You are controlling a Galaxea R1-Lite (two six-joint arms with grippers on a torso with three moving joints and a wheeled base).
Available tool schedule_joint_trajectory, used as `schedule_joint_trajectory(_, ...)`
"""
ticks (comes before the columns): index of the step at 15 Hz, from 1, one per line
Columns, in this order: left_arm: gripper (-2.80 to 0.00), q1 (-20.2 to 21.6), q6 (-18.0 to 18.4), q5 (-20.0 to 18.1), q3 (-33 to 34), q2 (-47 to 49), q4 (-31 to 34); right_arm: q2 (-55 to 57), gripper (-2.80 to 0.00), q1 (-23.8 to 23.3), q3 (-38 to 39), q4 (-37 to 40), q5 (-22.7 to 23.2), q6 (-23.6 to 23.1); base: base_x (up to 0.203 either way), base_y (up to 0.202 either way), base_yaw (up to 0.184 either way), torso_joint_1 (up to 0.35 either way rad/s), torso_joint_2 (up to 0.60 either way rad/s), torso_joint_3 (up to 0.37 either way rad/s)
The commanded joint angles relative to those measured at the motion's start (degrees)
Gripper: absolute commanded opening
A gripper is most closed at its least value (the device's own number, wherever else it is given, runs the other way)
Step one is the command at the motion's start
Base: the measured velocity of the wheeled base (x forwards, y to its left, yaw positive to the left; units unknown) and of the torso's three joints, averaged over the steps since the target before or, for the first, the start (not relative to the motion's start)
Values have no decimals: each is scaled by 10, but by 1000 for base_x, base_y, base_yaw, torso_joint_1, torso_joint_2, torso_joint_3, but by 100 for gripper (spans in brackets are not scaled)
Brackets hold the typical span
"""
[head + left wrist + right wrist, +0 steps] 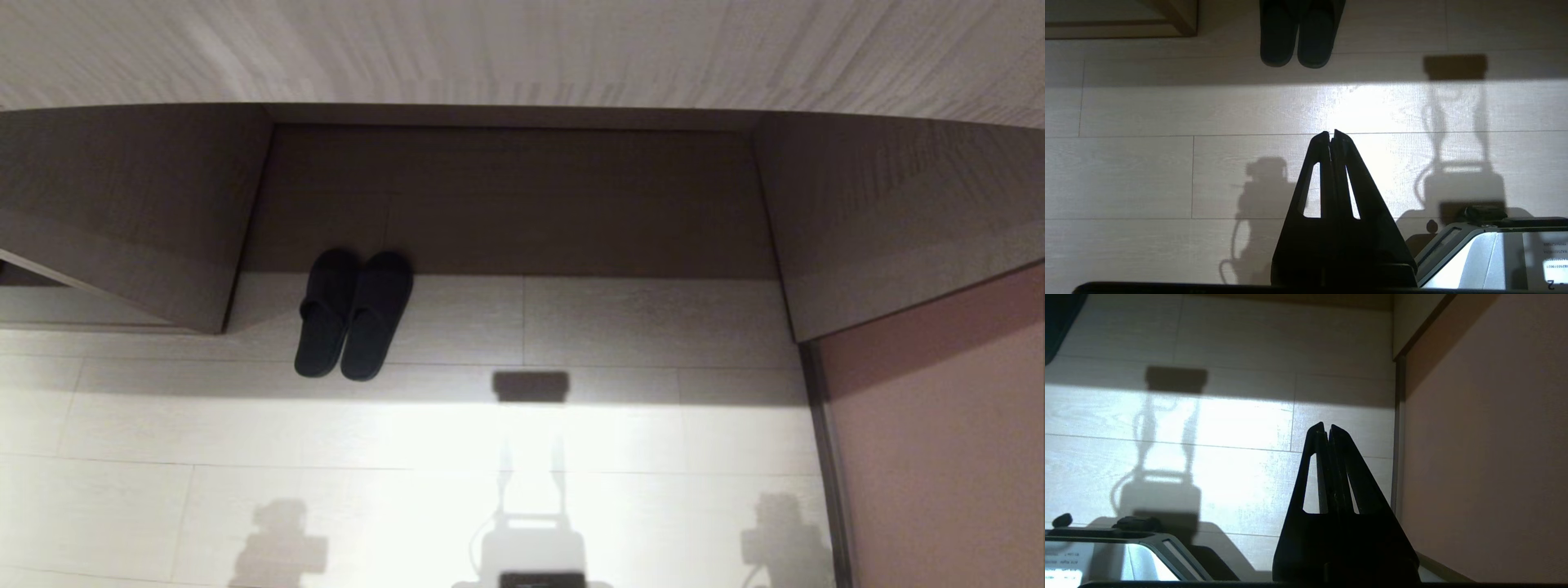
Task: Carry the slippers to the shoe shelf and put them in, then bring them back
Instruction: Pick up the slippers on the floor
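Lying on pale plank floor (620, 327): slippers (353, 314)

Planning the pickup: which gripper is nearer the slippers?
Left. The left gripper points at the slippers just ahead; the right gripper faces bare floor by the wall, off to their side.

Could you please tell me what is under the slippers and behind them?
The slippers lie side by side on the pale plank floor, toes into a shadowed recess. Behind them stands its brown back panel. The floor directly beneath them is bare.
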Motion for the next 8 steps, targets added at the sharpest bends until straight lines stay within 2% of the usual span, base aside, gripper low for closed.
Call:
schedule_joint_trajectory(1, -280, 0, 0, 0, 0, 0, 0, -22, -280, 0, 23, 0, 0, 0, 0, 0, 0, -6, 7, -193)
schedule_joint_trajectory(8, -280, 0, 0, 0, 0, 0, 0, -22, -280, 0, 23, 0, 0, 0, 0, 0, 0, 2, 1, -196)
